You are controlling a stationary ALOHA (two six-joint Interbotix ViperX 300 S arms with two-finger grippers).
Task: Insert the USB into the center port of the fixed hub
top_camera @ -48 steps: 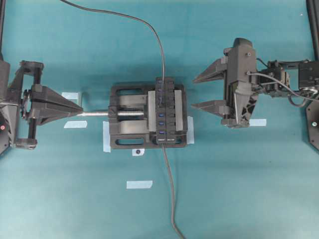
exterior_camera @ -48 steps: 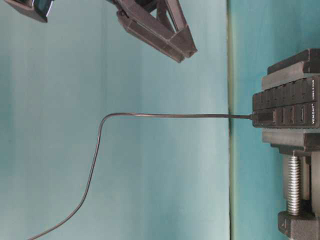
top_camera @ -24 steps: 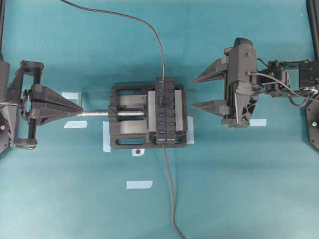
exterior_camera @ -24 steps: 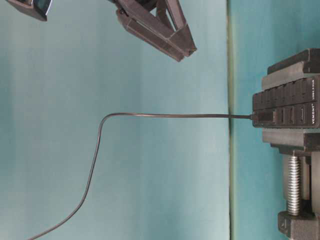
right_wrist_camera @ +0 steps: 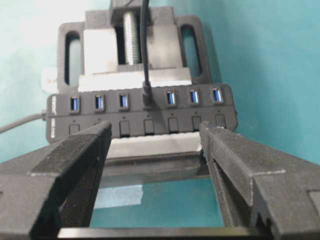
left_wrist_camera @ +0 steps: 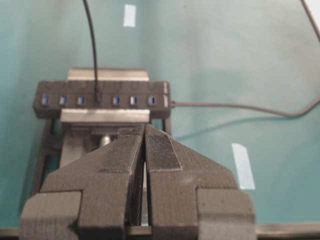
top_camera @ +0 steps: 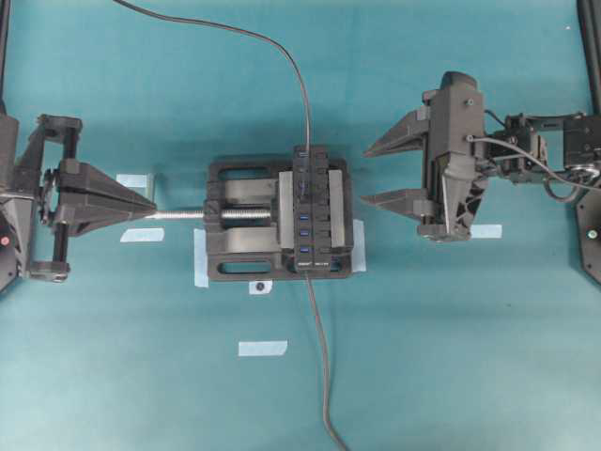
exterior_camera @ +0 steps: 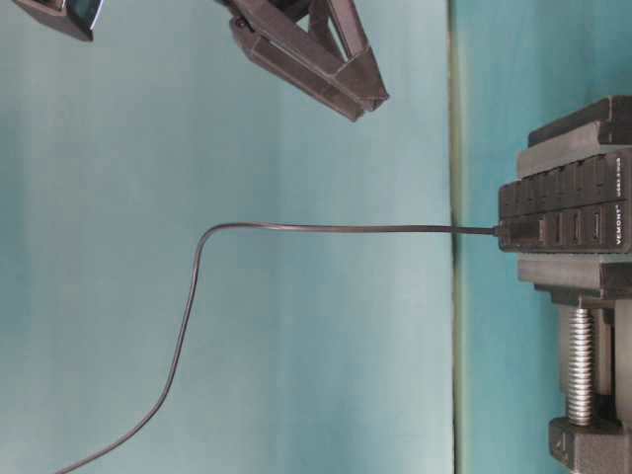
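Note:
The fixed hub (top_camera: 312,209) is a long black bar clamped in a vise, with a row of blue slots. The USB (top_camera: 305,186) stands plugged into the center port, with three blue slots on each side of it in the right wrist view (right_wrist_camera: 146,97). Its thin cable (top_camera: 282,56) runs off to the far left. My right gripper (top_camera: 364,175) is open and empty, just right of the hub and apart from it. My left gripper (top_camera: 153,205) is shut and empty at the tip of the vise screw. The left wrist view shows the hub (left_wrist_camera: 100,100) and the plug (left_wrist_camera: 97,94) beyond the left gripper (left_wrist_camera: 144,127).
The black vise (top_camera: 239,246) with its silver screw (top_camera: 183,214) holds the hub. The hub's own cable (top_camera: 322,357) runs to the near edge. Pale tape strips (top_camera: 262,348) lie on the teal table, one by the right gripper (top_camera: 485,230).

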